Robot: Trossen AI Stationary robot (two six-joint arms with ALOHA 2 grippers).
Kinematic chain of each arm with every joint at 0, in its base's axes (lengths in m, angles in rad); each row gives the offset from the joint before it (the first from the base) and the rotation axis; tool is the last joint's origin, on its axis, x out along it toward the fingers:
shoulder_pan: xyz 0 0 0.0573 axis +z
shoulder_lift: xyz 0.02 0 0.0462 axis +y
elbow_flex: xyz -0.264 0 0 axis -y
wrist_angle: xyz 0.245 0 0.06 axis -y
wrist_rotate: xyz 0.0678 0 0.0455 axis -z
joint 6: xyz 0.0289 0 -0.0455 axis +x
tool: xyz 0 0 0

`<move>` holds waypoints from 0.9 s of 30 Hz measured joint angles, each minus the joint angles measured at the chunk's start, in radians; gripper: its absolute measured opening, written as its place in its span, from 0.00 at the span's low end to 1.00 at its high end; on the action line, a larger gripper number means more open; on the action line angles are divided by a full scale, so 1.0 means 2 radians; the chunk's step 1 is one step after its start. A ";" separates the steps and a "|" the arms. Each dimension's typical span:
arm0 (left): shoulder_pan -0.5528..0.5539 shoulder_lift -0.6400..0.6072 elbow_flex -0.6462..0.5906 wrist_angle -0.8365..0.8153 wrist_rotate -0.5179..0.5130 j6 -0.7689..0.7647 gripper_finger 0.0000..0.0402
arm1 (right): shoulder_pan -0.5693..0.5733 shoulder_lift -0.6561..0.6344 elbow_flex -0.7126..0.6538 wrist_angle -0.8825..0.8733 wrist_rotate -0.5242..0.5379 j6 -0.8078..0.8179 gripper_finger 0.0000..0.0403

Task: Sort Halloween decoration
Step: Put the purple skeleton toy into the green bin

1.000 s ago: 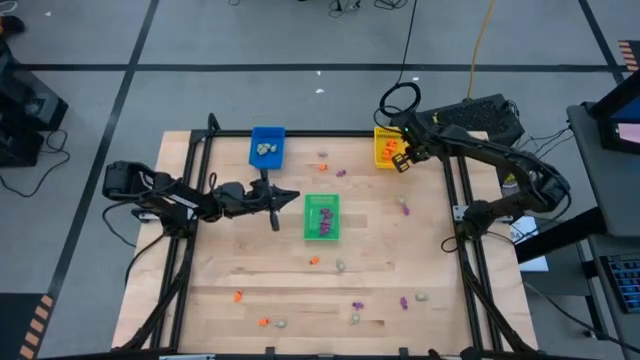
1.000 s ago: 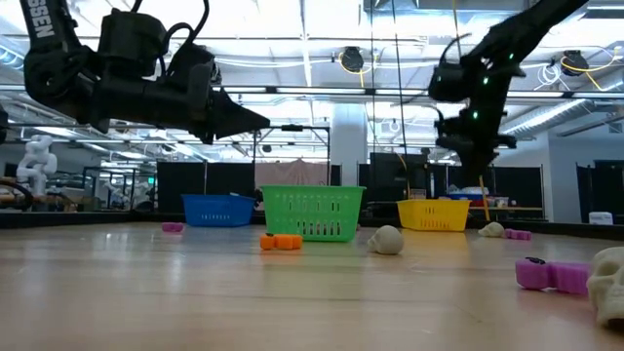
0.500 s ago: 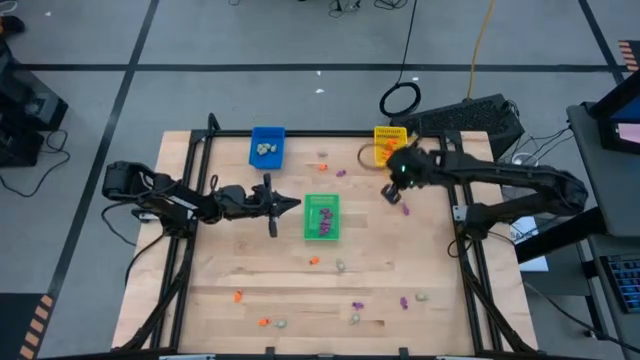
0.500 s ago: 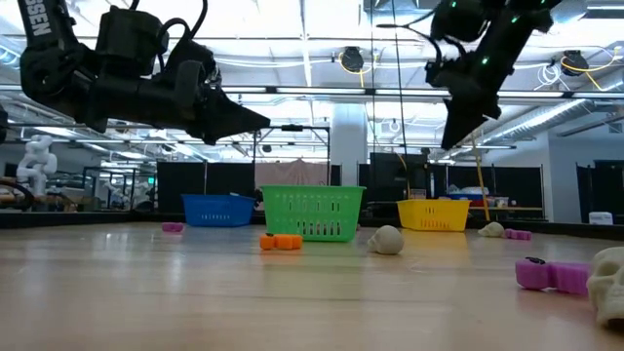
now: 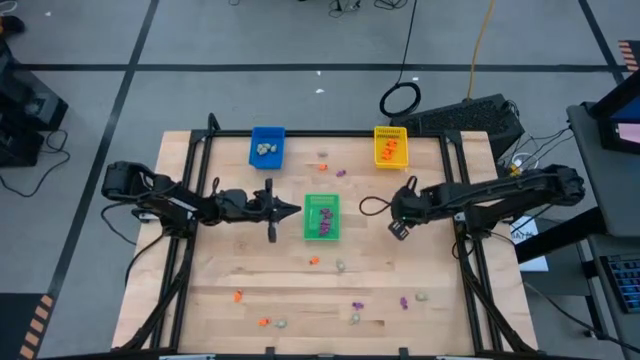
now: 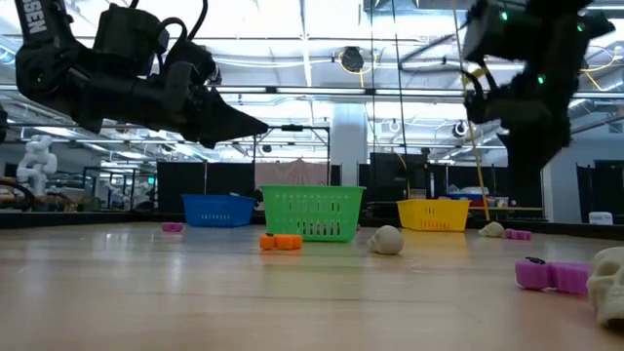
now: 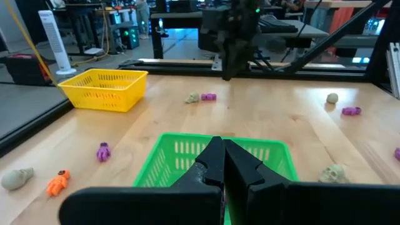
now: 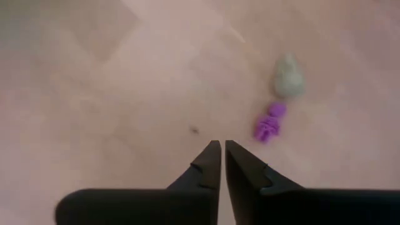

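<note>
Tiny orange, purple and pale grey trinkets lie scattered on the wooden table (image 5: 250, 250). A purple one (image 8: 270, 122) and a grey one (image 8: 288, 82) lie just beyond my right gripper (image 8: 219, 147). That gripper hovers shut above bare wood, right of the green tray (image 5: 321, 217), pointing steeply down and holding nothing. My left gripper (image 5: 290, 208) is shut and empty. It hangs level just left of the green tray, with its tips (image 7: 223, 147) aimed over the tray.
The blue tray (image 5: 267, 147) with grey pieces and the yellow tray (image 5: 390, 146) with orange pieces stand at the far edge. The green tray holds purple pieces. More trinkets lie near the front edge, such as an orange one (image 5: 238, 296) and a purple one (image 5: 404, 301).
My right gripper has swung from over the yellow tray toward the table's near edge and a little down, rolling its wrist. It now hangs right of the green tray, above the purple and grey trinkets.
</note>
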 joint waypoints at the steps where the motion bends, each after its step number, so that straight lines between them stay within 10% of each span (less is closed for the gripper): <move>1: -0.002 0.000 0.000 0.000 0.000 0.000 0.00 | 0.000 0.000 -0.008 0.001 0.012 0.017 0.06; 13: -0.004 0.000 0.000 -0.002 -0.001 0.000 0.00 | -0.042 0.000 -0.095 0.101 0.055 0.073 0.33; 27: -0.004 0.000 0.000 -0.004 -0.002 0.000 0.00 | -0.068 -0.001 -0.143 0.161 0.044 0.042 0.22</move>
